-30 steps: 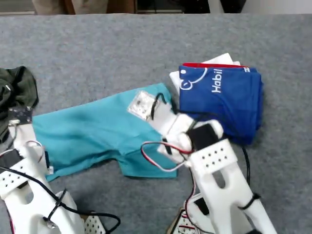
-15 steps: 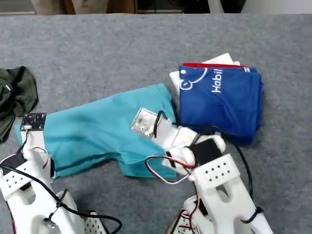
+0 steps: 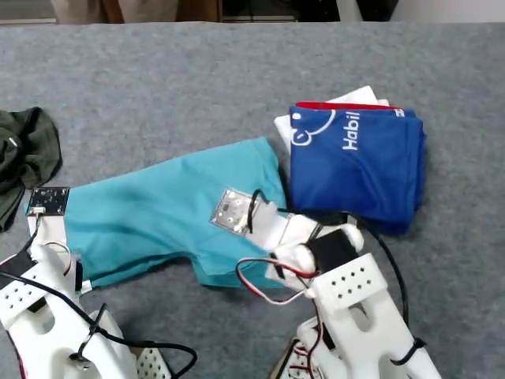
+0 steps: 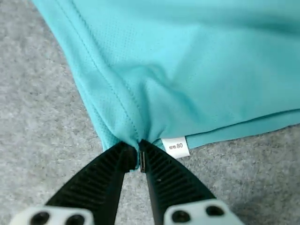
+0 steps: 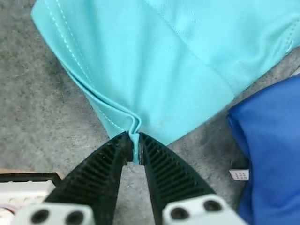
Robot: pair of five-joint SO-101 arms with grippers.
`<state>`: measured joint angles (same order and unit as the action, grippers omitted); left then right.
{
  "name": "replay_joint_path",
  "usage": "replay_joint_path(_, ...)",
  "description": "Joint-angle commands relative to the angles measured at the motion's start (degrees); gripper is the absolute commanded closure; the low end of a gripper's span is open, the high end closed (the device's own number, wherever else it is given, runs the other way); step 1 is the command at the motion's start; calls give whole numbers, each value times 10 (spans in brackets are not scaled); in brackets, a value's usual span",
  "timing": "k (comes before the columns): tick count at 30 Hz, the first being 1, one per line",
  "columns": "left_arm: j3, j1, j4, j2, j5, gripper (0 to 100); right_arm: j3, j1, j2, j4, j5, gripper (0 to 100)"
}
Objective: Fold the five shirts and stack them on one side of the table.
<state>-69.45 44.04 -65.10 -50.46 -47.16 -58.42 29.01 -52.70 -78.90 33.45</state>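
- Table (image 3: 158,79): grey felt-like surface. It looks grippy, so I'd expect dragged cloth to snag and bunch rather than slide.
- Teal shirt (image 3: 166,213): lies flat mid-table, running from the left arm across to just beside the blue shirt. It's a thin knit, light and floppy with no stiffness, so it will sag between any two hold points. Keep it taut between both arms when lifting.
- Blue shirt (image 3: 359,166): already folded, and sits on top of a stack on the right side of the table, with red and white edges (image 3: 347,103) showing under it at the far side. The stack is soft and easy to nudge out of square, and the right arm is close to its near corner.
- Dark green shirt (image 3: 28,154): crumpled at the left table edge, unfolded, and apart from the teal one.
- Left gripper (image 4: 139,157): jaws pinched fully together on the teal hem at the shirt's left end. Only a small pucker of fabric is in the bite.
- Right gripper (image 5: 134,145): jaws also clamped tight, on a doubled edge of teal fabric at the shirt's near right corner, with the blue shirt (image 5: 272,140) just beside.
- Both holds are shallow edge pinches. Seamed hems are the right place to grab, being thicker and less slippery, but a hard tug could pull them free.
- Size label (image 4: 176,146): small white tag on the hem, right next to the left jaws.
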Motion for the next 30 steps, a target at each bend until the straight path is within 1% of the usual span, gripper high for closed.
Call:
replay_joint_path(1, 5, 6, -3, -10, -5, 982, 1, 37, -12, -4, 4, 997)
replay_joint_path(2, 5, 5, -3, -10, -9, 982, 2, 47, -12, -4, 4, 996)
replay_joint_path(5, 9, 5, -13, -10, -50, 978, 5, 68, -12, -4, 4, 993)
replay_joint_path(6, 12, 6, -21, -10, -58, 958, 5, 70, -12, -4, 4, 992)
replay_joint_path(8, 12, 7, -30, -15, -62, 884, 5, 67, -12, -2, 4, 979)
replay_joint_path(11, 24, 7, -31, -15, -62, 796, 5, 67, -12, -3, 3, 911)
replay_joint_path(14, 45, 7, -31, -15, -62, 790, 5, 67, -12, -2, 3, 843)
replay_joint_path(18, 89, 9, -33, -15, -61, 791, 24, 67, -13, -5, 3, 789)
replay_joint_path(20, 123, 9, -59, -15, -60, 835, 48, 67, -13, -11, 3, 782)
replay_joint_path(22, 173, 4, -95, -14, -55, 946, 80, 67, -9, -9, 3, 806)
replay_joint_path(23, 198, 1, -105, -11, -44, 994, 96, 67, -7, -8, 3, 843)
replay_joint_path(25, 230, -15, -112, -10, -8, 955, 127, 67, -5, 14, -3, 979)
replay_joint_path(26, 240, -25, -107, -9, 15, 966, 141, 67, 3, 26, -8, 998)
replay_joint_path(27, 247, -43, -105, -8, 33, 981, 153, 67, 18, 39, -16, 969)
replay_joint_path(28, 247, -63, -97, -7, 47, 981, 168, 67, 39, 50, -25, 964)
replay_joint_path(30, 243, -98, -75, 8, 74, 981, 203, 67, 95, 71, -40, 997)
